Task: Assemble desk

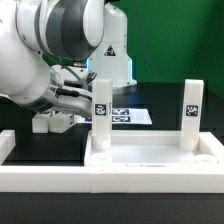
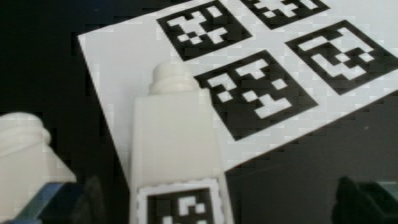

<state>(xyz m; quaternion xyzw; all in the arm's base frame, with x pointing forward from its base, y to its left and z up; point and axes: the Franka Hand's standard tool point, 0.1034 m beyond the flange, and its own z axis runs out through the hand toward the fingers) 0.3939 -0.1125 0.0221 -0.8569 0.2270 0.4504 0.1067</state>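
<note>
- Progress check: the tabletop [image 1: 150, 172] sits rim-up in the lower right of the exterior frame. It's the big piece and it's already where it needs to be.
- Two legs are standing on it, one [image 1: 101, 118] at the back corner near the frame's centre and one [image 1: 192, 115] at the back corner near the right edge. Can't tell from here whether they're screwed home or just sitting there.
- So call it roughly halfway: the two front corners are bare, which means two legs to go, I reckon.
- Next candidate: a loose leg [image 2: 173, 140] lying flat on the black table [image 1: 40, 148], its peg end just overlapping the edge of the marker board [image 2: 267, 70].
- Right beside it there's another white piece [image 2: 22, 140] with a rounded tip. Probably the fourth leg, not sure tbh.
- My arm [image 1: 50, 50] fills the upper left of the exterior frame, bending down so the wrist ends up low at middle left, close over the table.
- My gripper [image 2: 199, 198] is spread wide and holding nothing. The loose leg lies between the fingers [image 2: 36, 200], with clear gaps on both sides.
</note>
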